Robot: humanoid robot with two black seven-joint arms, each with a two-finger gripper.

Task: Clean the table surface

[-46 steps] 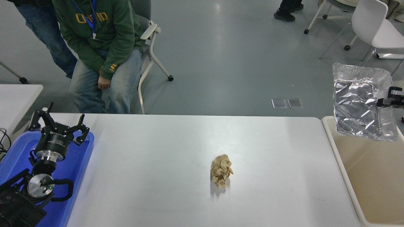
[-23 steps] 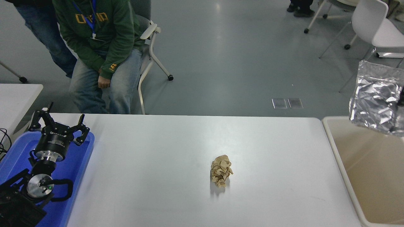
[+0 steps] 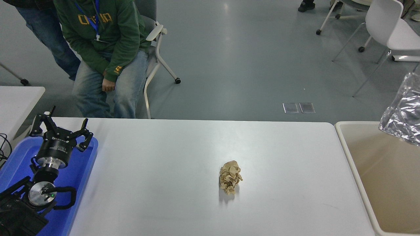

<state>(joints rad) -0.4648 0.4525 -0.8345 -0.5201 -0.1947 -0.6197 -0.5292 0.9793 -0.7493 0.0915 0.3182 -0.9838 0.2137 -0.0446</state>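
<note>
My left claw (image 3: 62,129) sits parked at the lower left with its black fingers spread wide and nothing between them, hanging over the blue plastic tray (image 3: 82,170). There is small white lettering on the claw's black body, too fine for me to read. Beyond the claw, at the far side, a person in a green hooded sweatshirt (image 3: 98,36) sits on a chair; yellow print runs across the chest, but folds and a blue lanyard break it up and I cannot make it out.

The large plain white tabletop (image 3: 170,157) stretches from just right of the claw across most of the view. Well to the claw's right, near the middle, one crumpled ball of brown paper (image 3: 230,177) lies on it. I judge that as the remaining job: the surface looks otherwise bare.

Furthest from the claw, a beige plastic bin (image 3: 352,164) butts against the table's right end. A crinkled sheet of silver foil (image 3: 402,116) hangs above its far rim at the frame edge. My right claw is out of view, so I cannot say what holds the foil.
</note>
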